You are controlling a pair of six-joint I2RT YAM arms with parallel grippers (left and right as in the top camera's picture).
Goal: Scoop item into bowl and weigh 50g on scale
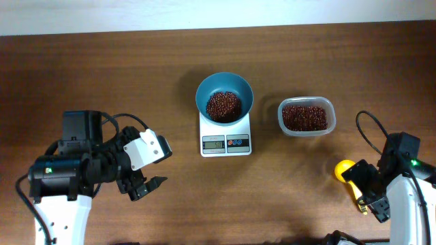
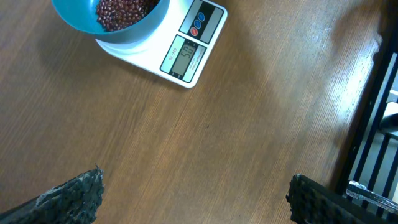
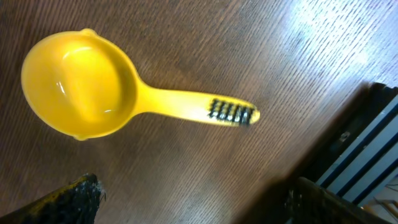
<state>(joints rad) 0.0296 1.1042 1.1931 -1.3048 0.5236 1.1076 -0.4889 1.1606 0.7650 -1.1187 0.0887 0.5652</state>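
The teal-blue bowl [image 1: 225, 96] stands on the white scale [image 1: 225, 139] at the table's middle and holds a heap of red-brown beans [image 1: 223, 105]. Bowl [image 2: 112, 18], beans [image 2: 118, 11] and scale [image 2: 186, 53] also show at the top of the left wrist view; the display shows digits. My left gripper [image 1: 148, 182] [image 2: 196, 196] is open and empty over bare table, left of the scale. My right gripper [image 1: 371, 204] [image 3: 193, 199] is open and empty beside a yellow scoop [image 1: 347, 170] [image 3: 81, 84], which lies empty on the table.
A clear plastic tub [image 1: 306, 116] with more beans stands right of the scale. The table's front edge and a dark frame [image 3: 360, 162] lie close to the right gripper; a frame also shows at the right of the left wrist view [image 2: 373, 124].
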